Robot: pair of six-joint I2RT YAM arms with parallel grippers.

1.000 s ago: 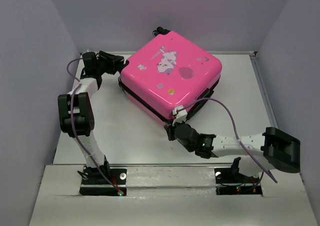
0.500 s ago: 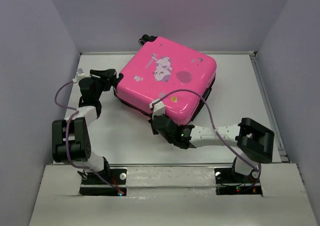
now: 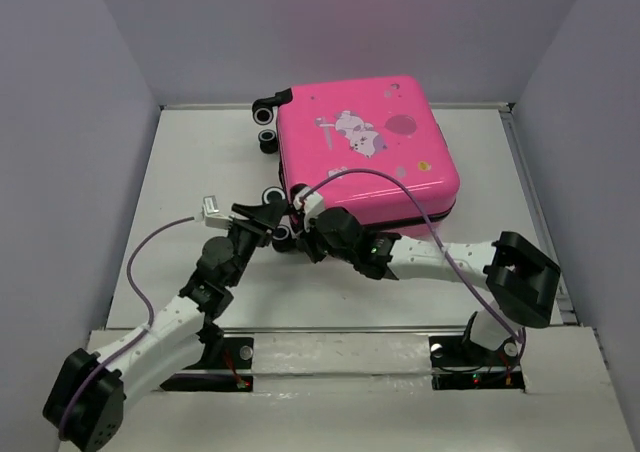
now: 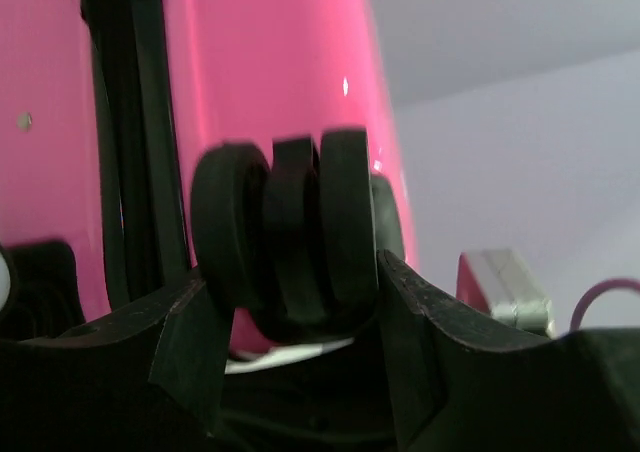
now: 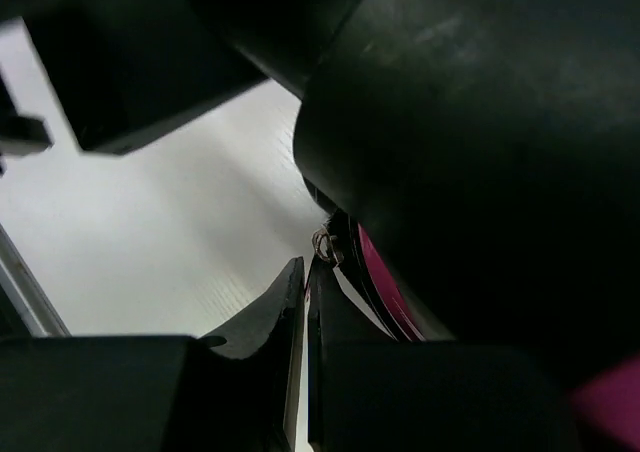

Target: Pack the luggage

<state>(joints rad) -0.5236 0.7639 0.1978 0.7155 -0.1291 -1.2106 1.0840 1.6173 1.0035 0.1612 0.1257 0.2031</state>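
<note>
top view: the luggage lies flat and closed on the white table, its printed lid facing up, out toward 1 o'clock from the table's middle. its black wheels sit along the 9 o'clock side. both arms reach to its 7 o'clock corner. the left gripper comes in from 7 o'clock, and the right gripper comes in from 4 o'clock, just beside it at the shell's near edge.

left wrist view: one wheel stands between the left fingers, which are parted to its width, one against each flank. the pink shell rises behind toward 12 o'clock, with a black seam at 11 o'clock.

right wrist view: the right fingers are nearly together, with only a thin slit between them. a small metal ring sits right at their tips, against the pink edge; whether it is pinched i cannot tell. bare table shows toward 9 o'clock.
</note>
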